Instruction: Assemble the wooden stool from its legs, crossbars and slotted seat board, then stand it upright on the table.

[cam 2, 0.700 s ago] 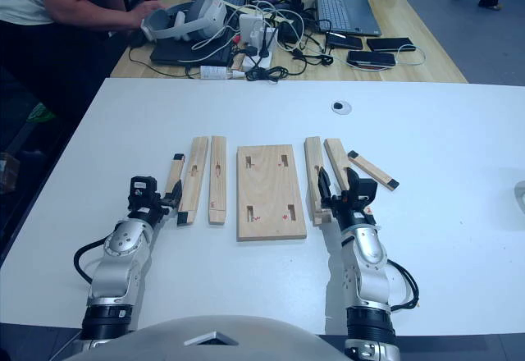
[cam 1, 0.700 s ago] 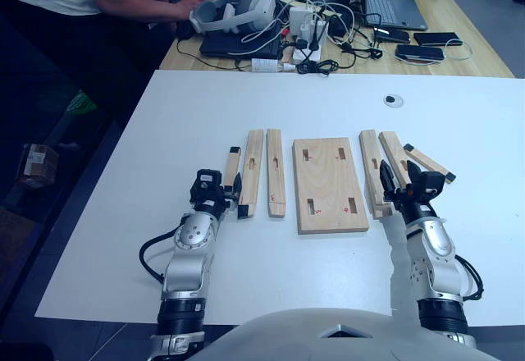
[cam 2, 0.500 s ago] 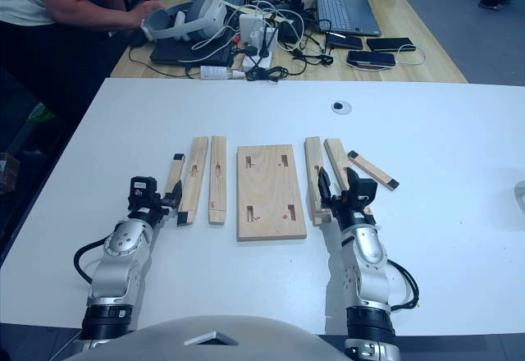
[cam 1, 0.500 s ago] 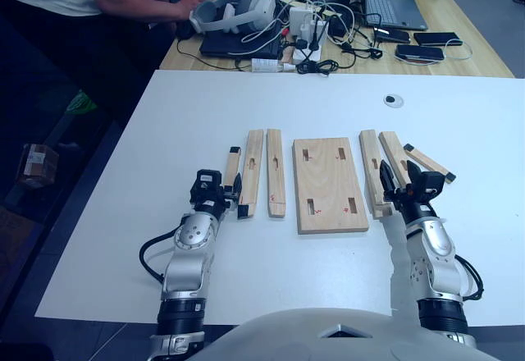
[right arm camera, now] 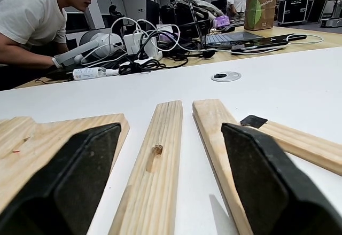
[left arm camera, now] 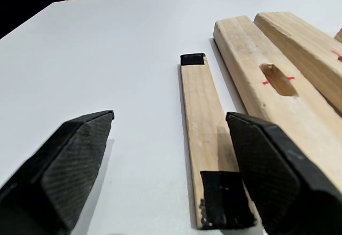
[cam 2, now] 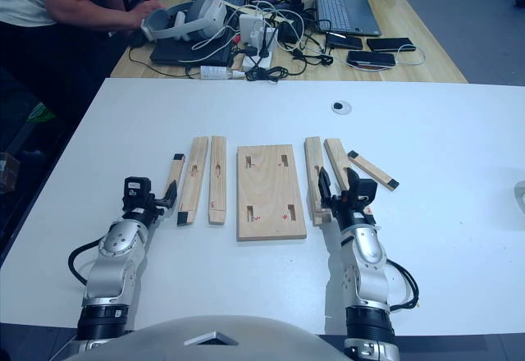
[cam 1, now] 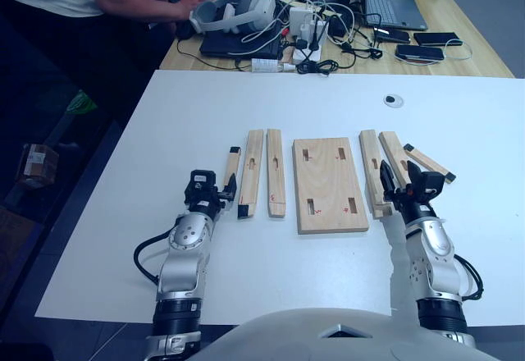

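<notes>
White table (cam 1: 205, 115): the left gripper (left arm camera: 170, 117), fingers apart, has a crossbar (left arm camera: 200, 101) just ahead; the right gripper (right arm camera: 171, 127), also spread, faces a leg (right arm camera: 157, 160).

- Desk (cam 1: 246, 107): plain white.
- Seat board (cam 1: 330, 182): pale wood grain, with four dark slots and small red marks at the slots.
- Left legs (cam 1: 253, 172): the same pale wood, with red marks across the dark slots.
- Right legs (cam 1: 373, 168): pale wood with dark slots.
- Left crossbar (left arm camera: 200, 101) and right crossbar (cam 1: 428, 162): pale wood with black ends.
- Left hand (left arm camera: 170, 116) and right hand (right arm camera: 171, 127): black pads (left arm camera: 69, 160) with a fine ribbed pattern.
- Disc (cam 1: 394, 100) in the desk: dark centre, grey rim.
</notes>
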Available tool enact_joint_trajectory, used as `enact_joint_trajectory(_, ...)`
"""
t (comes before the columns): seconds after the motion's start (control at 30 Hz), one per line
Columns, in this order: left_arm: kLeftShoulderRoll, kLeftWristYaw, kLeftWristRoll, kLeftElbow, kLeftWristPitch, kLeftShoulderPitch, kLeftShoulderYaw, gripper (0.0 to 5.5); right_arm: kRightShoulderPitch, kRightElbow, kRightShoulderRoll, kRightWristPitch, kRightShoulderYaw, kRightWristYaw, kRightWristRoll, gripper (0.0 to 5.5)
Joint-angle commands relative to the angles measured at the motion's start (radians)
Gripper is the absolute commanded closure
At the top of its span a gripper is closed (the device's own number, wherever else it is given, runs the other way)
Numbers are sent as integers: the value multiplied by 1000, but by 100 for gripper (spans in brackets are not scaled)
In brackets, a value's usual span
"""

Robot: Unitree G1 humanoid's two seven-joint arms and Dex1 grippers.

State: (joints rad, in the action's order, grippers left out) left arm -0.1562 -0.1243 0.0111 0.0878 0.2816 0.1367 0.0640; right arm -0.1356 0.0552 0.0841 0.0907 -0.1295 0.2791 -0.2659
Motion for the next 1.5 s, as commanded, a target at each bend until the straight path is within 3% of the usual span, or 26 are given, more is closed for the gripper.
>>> enact_joint_trajectory(0.03, -5, -8, 2, -13, 5, 3, -6, 159, 18, 10, 1, 3, 0, -4, 6, 201)
enact_joint_trajectory(0.7, -10, -66, 40, -17, 124, 13, -25, 159, 14, 7, 0, 1, 6, -9, 9, 201)
enact_joint_trajectory(0.97, -46, -128, 94, 26, 321, 3, -52, 286, 16, 14, 0, 7, 8, -10, 12, 199)
enact_joint_trajectory(1.27, -106, -122, 82, 43, 416, -19, -41, 418, 21, 30, -8, 19, 15, -11, 19, 199)
enact_joint_trajectory(1.5, -111, -117, 135, 72, 422, -102, 51, 420, 31, 47, -13, 34, 2, -25, 25, 199)
